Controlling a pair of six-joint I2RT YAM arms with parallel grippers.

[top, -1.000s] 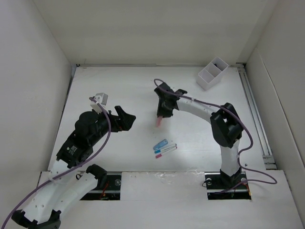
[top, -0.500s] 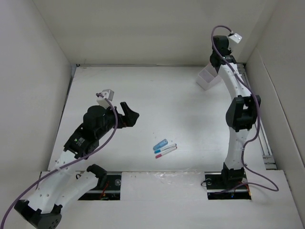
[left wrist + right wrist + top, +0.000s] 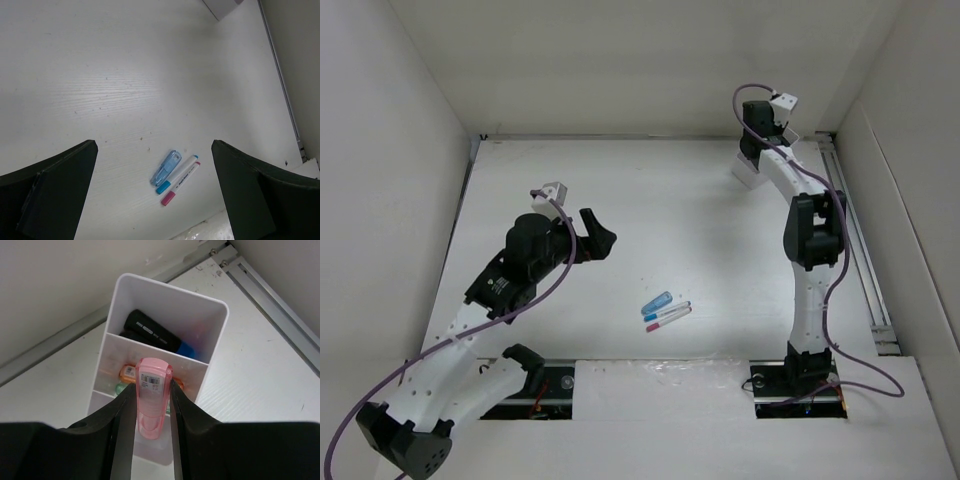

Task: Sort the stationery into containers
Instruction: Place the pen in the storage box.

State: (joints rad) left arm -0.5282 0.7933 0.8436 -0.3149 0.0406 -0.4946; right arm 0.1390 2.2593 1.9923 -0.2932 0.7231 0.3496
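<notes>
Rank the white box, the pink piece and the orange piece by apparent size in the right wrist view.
1. White box
2. Pink piece, though enlarged by nearness to the camera
3. Orange piece, mostly hidden

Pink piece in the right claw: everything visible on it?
The pink piece is stubby, translucent pink plastic with a rounded end and a white barcode label. The right claw clamps its sides, holding it above the white box, over the compartment with an orange piece and a green piece. Only the claw's fingers visibly touch it.
</notes>
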